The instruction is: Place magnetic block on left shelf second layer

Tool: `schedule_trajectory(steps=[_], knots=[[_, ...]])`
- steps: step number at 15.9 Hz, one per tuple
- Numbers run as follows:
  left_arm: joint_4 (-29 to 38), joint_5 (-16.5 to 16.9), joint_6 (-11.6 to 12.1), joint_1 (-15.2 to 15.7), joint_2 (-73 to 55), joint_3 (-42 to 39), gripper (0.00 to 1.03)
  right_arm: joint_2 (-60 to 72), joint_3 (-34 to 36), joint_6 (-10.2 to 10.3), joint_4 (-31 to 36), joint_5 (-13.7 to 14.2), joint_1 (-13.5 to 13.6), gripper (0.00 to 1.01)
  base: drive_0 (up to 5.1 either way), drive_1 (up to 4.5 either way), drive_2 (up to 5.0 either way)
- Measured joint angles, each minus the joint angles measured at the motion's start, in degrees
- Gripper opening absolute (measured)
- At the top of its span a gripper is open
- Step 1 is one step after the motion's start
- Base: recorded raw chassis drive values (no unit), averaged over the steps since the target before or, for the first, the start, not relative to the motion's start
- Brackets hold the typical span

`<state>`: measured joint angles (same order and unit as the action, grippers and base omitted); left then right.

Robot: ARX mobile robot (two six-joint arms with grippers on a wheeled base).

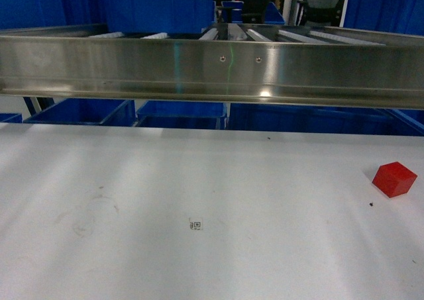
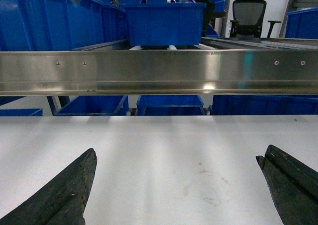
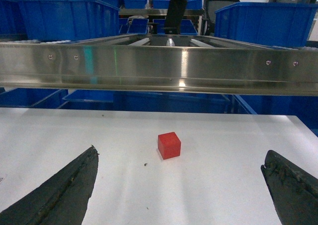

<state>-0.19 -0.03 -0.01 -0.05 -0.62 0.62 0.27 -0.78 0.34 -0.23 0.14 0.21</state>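
Note:
The magnetic block [image 1: 395, 179] is a small red cube lying on the white table at the far right of the head view. In the right wrist view the magnetic block [image 3: 169, 145] sits ahead of my right gripper [image 3: 180, 158], whose jaws stand wide open and empty well short of it. My left gripper [image 2: 177, 155] is open too, with only bare table between its dark fingertips [image 2: 85, 166]. Neither gripper shows in the head view. The left shelf is out of view.
A stainless steel roller conveyor rail [image 1: 212, 71] runs across the back edge of the white table [image 1: 199, 200]. Blue plastic bins [image 2: 164, 21] stand on and under the conveyor. An office chair [image 2: 248, 11] is behind. A small printed marker [image 1: 196, 225] lies mid-table.

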Motion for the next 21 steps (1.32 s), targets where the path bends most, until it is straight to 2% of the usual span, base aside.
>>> schedule_trajectory(steps=[18, 19, 20, 21], knots=[[0.02, 0.0, 0.0, 0.0, 0.0, 0.0, 0.98, 0.04, 0.0, 0.02, -0.11, -0.09, -0.02, 0.98, 0.0, 0.0, 0.0], [0.0, 0.0, 0.0, 0.0, 0.0, 0.0, 0.98, 3.74, -0.76, 2.32, -1.77, -2.97, -1.09, 0.98, 0.0, 0.0, 0.0], [0.02, 0.02, 0.02, 0.0, 0.0, 0.0, 0.98, 14.8, -1.29, 6.38, 5.79, -7.13, -3.63, 0.98, 0.0, 0.0, 0.0], [0.0, 0.0, 0.0, 0.0, 0.0, 0.0, 0.98, 26.12, -2.86, 8.2, 14.27, -8.39, -4.11, 0.98, 0.0, 0.0, 0.0]])
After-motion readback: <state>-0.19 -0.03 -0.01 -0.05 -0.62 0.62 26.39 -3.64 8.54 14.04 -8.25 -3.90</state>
